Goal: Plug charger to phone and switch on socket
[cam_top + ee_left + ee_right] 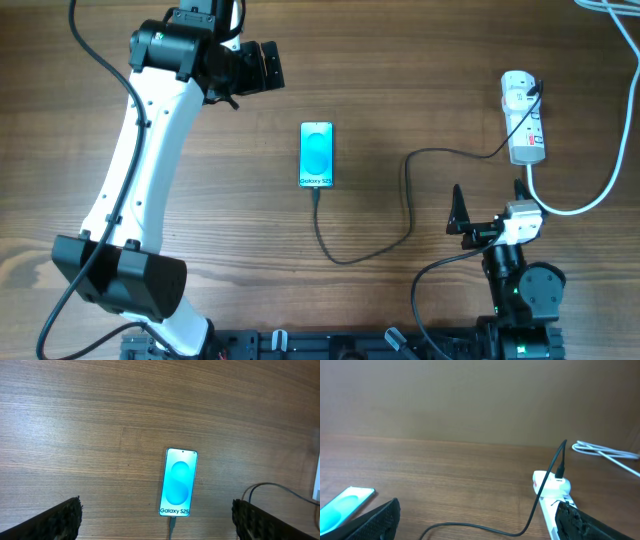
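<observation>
OVERHEAD: small flat teal-screened smartphone (316, 154) centre of brown wooden table (390, 60); thin black charger cable (400, 215) loops from its near edge right to long white plastic socket block (523, 118), far right; left gripper (268, 66) far left, right gripper (488, 200) near right, both spread wide, empty | LEFT WRIST: charger cable meets smartphone's near edge | RIGHT WRIST: charger cable enters socket block's far end.

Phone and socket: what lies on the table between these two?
Only the thin black charger cable, looping from the lower edge of the phone to the socket; otherwise bare wooden table. The overhead view shows it.
</observation>
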Motion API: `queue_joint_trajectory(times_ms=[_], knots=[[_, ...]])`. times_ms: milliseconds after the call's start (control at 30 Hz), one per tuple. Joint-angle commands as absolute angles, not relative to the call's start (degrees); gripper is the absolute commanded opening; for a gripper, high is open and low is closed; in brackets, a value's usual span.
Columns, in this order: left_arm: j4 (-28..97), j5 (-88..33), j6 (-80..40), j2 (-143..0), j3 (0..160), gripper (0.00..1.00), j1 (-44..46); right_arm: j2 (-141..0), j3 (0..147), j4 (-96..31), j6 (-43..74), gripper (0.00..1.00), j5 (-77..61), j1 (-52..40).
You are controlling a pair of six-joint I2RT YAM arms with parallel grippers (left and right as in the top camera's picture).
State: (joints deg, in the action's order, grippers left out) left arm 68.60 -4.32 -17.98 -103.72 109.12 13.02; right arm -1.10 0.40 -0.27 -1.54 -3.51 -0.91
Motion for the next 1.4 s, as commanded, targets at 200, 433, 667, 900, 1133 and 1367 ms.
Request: queue_joint_trajectory(times_ms=[200, 433, 667, 900, 1133, 1367], knots=[[68.58, -3.77, -18.48, -104.03, 108.97, 1.0, 12.95, -0.21, 0.27, 0.12, 0.14, 1.0, -2.59, -0.62], [68.55, -3.77, -18.48, -104.03, 108.97, 1.0, 12.95, -0.21, 0.3, 0.12, 0.12, 1.0, -2.59, -0.62], [68.58, -3.77, -18.48, -104.03, 108.97, 1.0, 12.95, -0.21, 0.3, 0.12, 0.16, 1.0, -2.59, -0.62], [68.69, -3.75, -18.48, -104.03, 108.97, 1.0, 12.95, -0.21, 0.3, 0.1, 0.14, 1.0, -2.59, -0.62], [68.99, -1.83, -18.22, -99.2, 102.35, 1.0, 12.99, -0.21, 0.3, 0.12, 0.16, 1.0, -2.59, -0.62], [63.16, 0.01, -18.26, -86.46, 80.53, 1.0, 12.82, -0.21, 0.3, 0.12, 0.14, 1.0, -2.59, -0.62]])
